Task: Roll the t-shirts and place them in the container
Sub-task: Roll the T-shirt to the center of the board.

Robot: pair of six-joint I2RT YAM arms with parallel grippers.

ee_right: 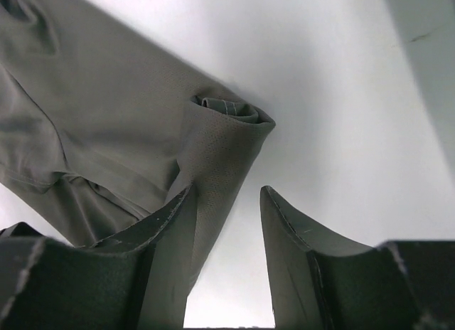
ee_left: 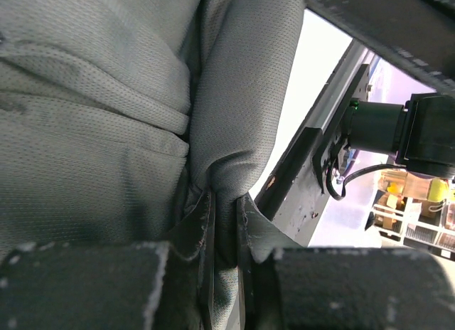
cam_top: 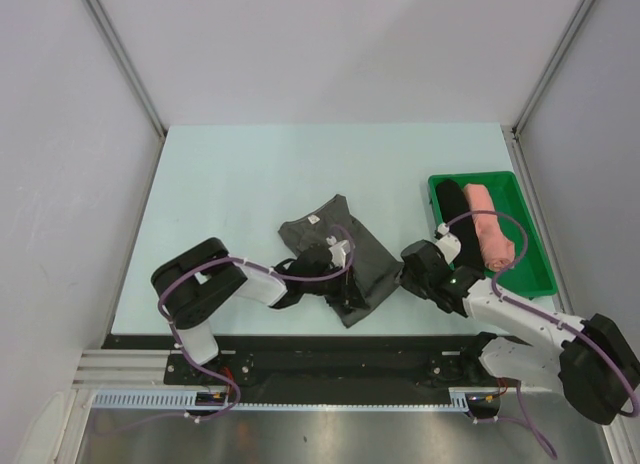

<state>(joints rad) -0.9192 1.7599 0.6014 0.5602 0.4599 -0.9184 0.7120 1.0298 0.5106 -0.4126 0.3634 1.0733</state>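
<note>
Fingers of the left gripper (ee_left: 224,227) pinch a fold of the grey t-shirt (cam_top: 372,262) to hold it. The right gripper (ee_right: 226,202) fingers sit half-wide at its edge, probably to grab it.

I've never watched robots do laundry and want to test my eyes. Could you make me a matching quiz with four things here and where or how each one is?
Things:
1 grey t-shirt
2 pink roll
3 left gripper
4 right gripper

Places or states:
A jaws apart
B in the green tray
C on the table
D pinching grey cloth

Pairs: 1-C, 2-B, 3-D, 4-A.
</note>
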